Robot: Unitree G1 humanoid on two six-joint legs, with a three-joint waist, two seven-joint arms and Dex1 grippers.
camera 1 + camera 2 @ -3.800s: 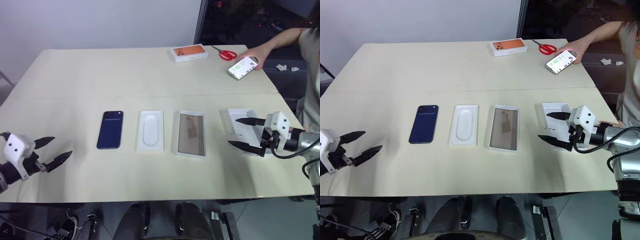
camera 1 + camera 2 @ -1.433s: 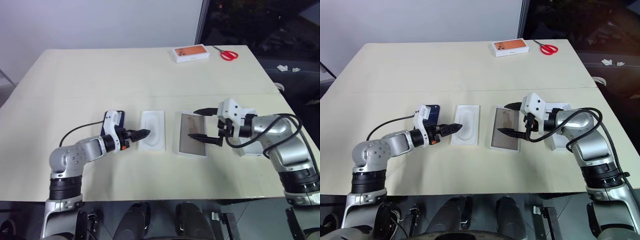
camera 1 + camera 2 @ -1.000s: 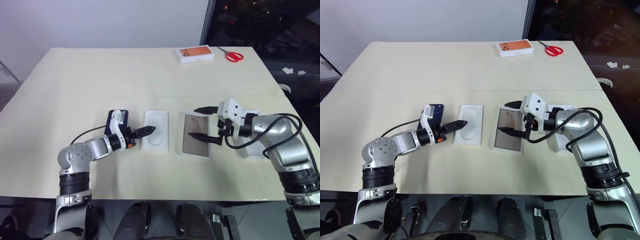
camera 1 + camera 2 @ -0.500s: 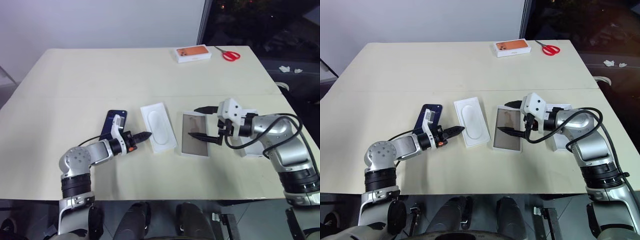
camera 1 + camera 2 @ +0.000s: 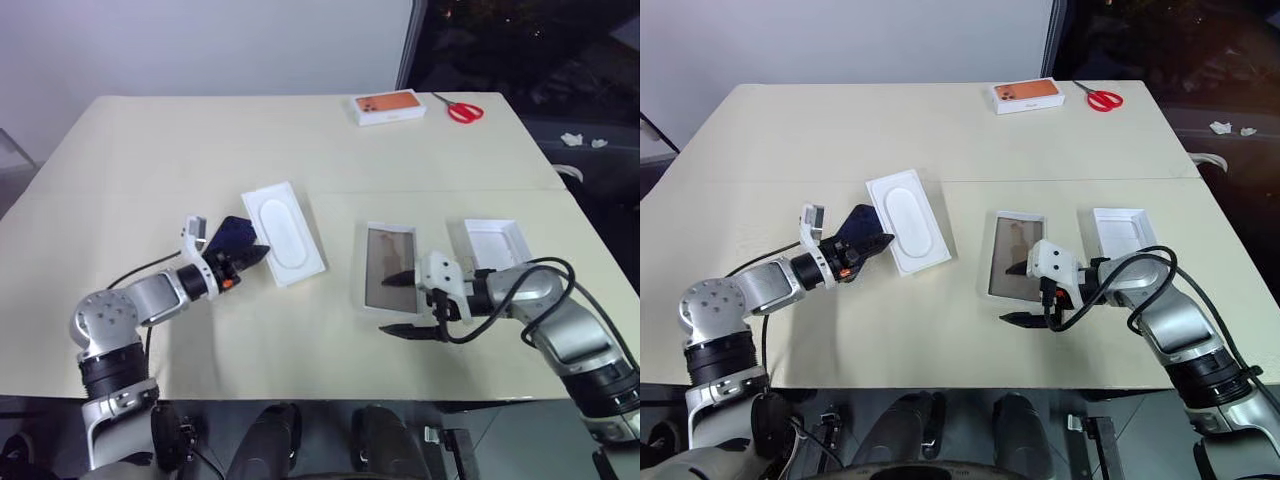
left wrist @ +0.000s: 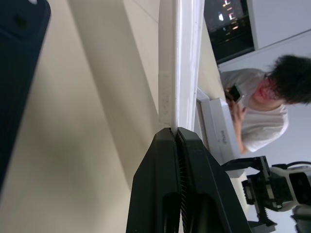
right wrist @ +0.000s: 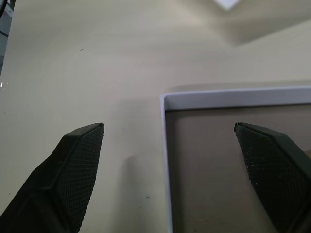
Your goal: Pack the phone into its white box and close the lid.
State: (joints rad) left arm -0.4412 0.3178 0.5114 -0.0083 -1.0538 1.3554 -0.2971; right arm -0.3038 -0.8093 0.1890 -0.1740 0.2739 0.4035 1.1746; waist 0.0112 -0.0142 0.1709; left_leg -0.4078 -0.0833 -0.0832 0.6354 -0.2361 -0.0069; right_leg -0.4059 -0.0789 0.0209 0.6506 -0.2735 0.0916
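Note:
My left gripper (image 5: 258,252) is shut on the left edge of the white insert with an oval recess (image 5: 283,232), which stands askew, left of the white box. The left wrist view shows this insert (image 6: 182,58) edge-on, pinched between the fingertips (image 6: 167,138). The dark navy phone (image 5: 232,235) lies just behind that gripper, partly hidden. The white box (image 5: 390,280), brownish grey inside, lies at the table's middle. My right gripper (image 5: 392,305) is open low over its near left corner, which shows between the fingers in the right wrist view (image 7: 165,99). The lid (image 5: 495,243) lies white side up to the right.
An orange-topped box (image 5: 390,106) and red scissors (image 5: 462,110) lie at the table's far edge. A person (image 6: 272,97) shows beyond the table in the left wrist view. The table's right edge runs close behind the lid.
My left gripper has shut on the insert's edge and shifted it left, turning it askew. My right gripper has sunk and drawn back to the box's near end.

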